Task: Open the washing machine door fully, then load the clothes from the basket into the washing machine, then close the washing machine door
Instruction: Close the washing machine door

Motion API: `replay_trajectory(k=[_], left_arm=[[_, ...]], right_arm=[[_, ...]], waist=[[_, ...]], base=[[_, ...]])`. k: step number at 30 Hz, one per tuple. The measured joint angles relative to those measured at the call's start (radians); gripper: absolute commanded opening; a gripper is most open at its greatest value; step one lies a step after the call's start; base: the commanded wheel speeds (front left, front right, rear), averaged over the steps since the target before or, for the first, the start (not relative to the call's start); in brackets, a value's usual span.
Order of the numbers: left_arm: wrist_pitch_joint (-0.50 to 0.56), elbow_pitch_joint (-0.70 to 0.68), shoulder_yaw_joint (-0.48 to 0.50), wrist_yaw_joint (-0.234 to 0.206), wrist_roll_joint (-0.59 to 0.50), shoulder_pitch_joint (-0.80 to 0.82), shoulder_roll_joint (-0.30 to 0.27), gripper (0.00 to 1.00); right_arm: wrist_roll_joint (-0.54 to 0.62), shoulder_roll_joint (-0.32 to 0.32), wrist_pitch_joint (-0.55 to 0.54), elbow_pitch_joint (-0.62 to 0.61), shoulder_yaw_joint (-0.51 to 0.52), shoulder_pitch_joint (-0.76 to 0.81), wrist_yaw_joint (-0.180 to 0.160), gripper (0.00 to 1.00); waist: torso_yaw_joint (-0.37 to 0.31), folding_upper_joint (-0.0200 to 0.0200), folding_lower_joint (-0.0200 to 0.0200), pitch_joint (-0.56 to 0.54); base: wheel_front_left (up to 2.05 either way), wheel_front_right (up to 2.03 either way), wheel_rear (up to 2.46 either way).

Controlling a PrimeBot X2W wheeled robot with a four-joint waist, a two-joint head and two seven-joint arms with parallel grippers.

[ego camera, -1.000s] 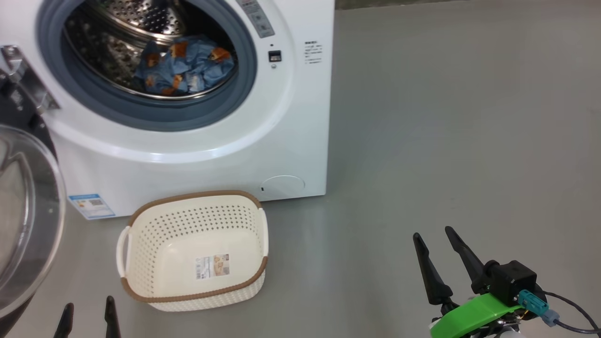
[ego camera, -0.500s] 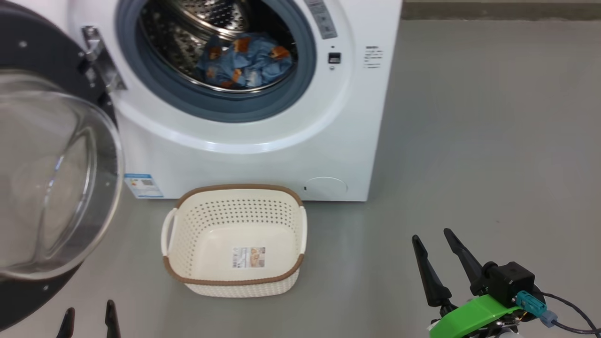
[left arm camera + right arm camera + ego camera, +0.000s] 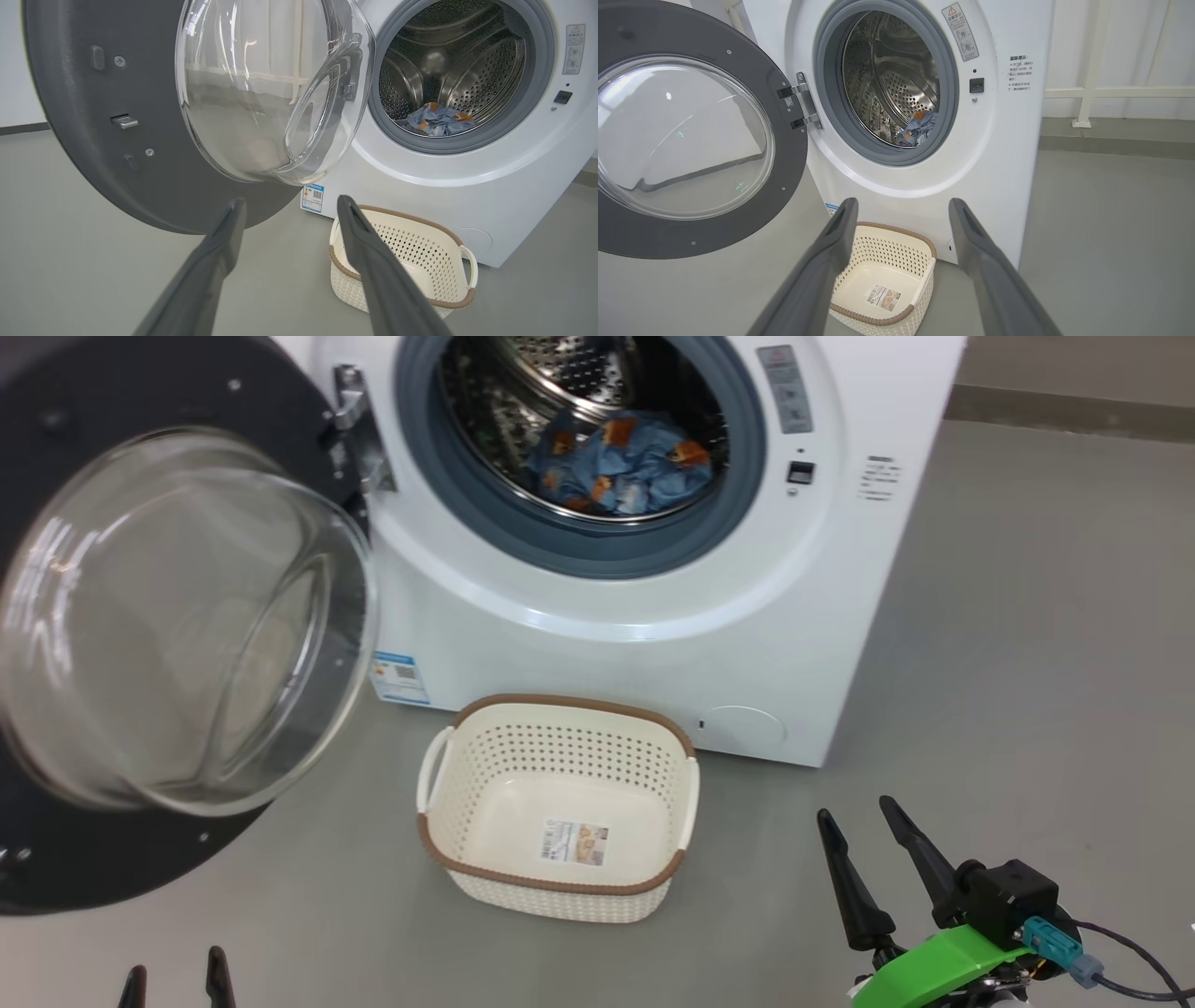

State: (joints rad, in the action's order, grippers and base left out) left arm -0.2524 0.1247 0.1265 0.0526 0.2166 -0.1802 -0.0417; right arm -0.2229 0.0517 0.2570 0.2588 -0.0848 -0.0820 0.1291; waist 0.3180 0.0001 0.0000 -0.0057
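The white washing machine (image 3: 653,644) stands with the washing machine door (image 3: 56,859) swung wide open to its left, glass bowl facing me. Blue printed clothes (image 3: 621,462) lie inside the steel drum. The cream basket (image 3: 560,761) sits on the floor right before the machine, holding nothing but its label sticker. My left gripper (image 3: 175,969) is open at the bottom left, short of the door. My right gripper (image 3: 853,807) is open at the lower right, to the right of the basket. Left wrist view: left gripper (image 3: 290,200), door (image 3: 117,154), clothes (image 3: 439,120). Right wrist view: right gripper (image 3: 903,201), basket (image 3: 887,261).
Grey floor (image 3: 1027,663) stretches to the right of the machine. A white railing post (image 3: 1083,93) and a wall base stand behind it at the right. The open door takes up the space left of the basket.
The head camera has turned left, so the whole picture slid right and more of the open door shows. Both grippers stay open and keep their places in the view.
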Motion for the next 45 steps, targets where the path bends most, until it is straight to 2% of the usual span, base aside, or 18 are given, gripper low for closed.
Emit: replay_trajectory(k=[12, 17, 24, 38, 39, 40, 41, 45], left_arm=[[0.000, 0.027, 0.013, -0.023, 0.008, -0.004, 0.000, 1.00], [0.000, 0.025, 0.025, -0.053, 0.030, -0.024, 0.000, 1.00], [0.000, 0.007, 0.042, -0.075, 0.060, -0.039, 0.001, 1.00], [0.000, -0.003, 0.050, -0.076, 0.068, -0.039, 0.001, 1.00], [0.000, -0.004, 0.051, -0.075, 0.068, -0.039, 0.001, 0.83], [0.000, -0.004, 0.051, -0.074, 0.068, -0.039, 0.001, 0.24], [0.000, -0.004, 0.051, -0.074, 0.068, -0.039, 0.001, 0.00], [0.000, -0.010, 0.060, -0.057, 0.082, -0.039, 0.003, 0.00]], right_arm=[[-0.009, 0.000, 0.000, 0.010, -0.008, 0.001, 0.000, 1.00], [-0.009, -0.001, 0.000, 0.016, -0.037, 0.000, 0.000, 1.00], [-0.007, 0.000, 0.000, 0.045, -0.066, -0.033, 0.000, 1.00], [0.003, 0.001, 0.000, 0.063, -0.080, -0.063, 0.000, 1.00], [0.003, 0.001, 0.000, 0.063, -0.080, -0.063, 0.000, 1.00], [0.003, 0.001, 0.000, 0.063, -0.080, -0.063, 0.000, 1.00], [0.003, 0.001, 0.000, 0.063, -0.080, -0.063, 0.000, 1.00], [0.003, 0.001, 0.000, 0.062, -0.080, -0.063, 0.000, 1.00]], waist=[[0.133, 0.0000, 0.0000, -0.022], [0.173, -0.0001, 0.0000, -0.024], [0.193, 0.0000, 0.0001, 0.000], [0.201, 0.0000, 0.0000, 0.018], [0.201, 0.0000, 0.0000, 0.018], [0.201, 0.0000, 0.0000, 0.019], [0.201, 0.0000, 0.0000, 0.019], [0.200, 0.0000, 0.0000, 0.021]], base=[[0.00, 0.00, 0.00], [0.00, 0.00, 0.00], [0.00, 0.00, 0.00], [0.00, 0.00, 0.00], [0.00, 0.00, 0.00], [0.00, 0.00, 0.00], [0.00, 0.00, 0.00], [0.00, 0.00, 0.00]])
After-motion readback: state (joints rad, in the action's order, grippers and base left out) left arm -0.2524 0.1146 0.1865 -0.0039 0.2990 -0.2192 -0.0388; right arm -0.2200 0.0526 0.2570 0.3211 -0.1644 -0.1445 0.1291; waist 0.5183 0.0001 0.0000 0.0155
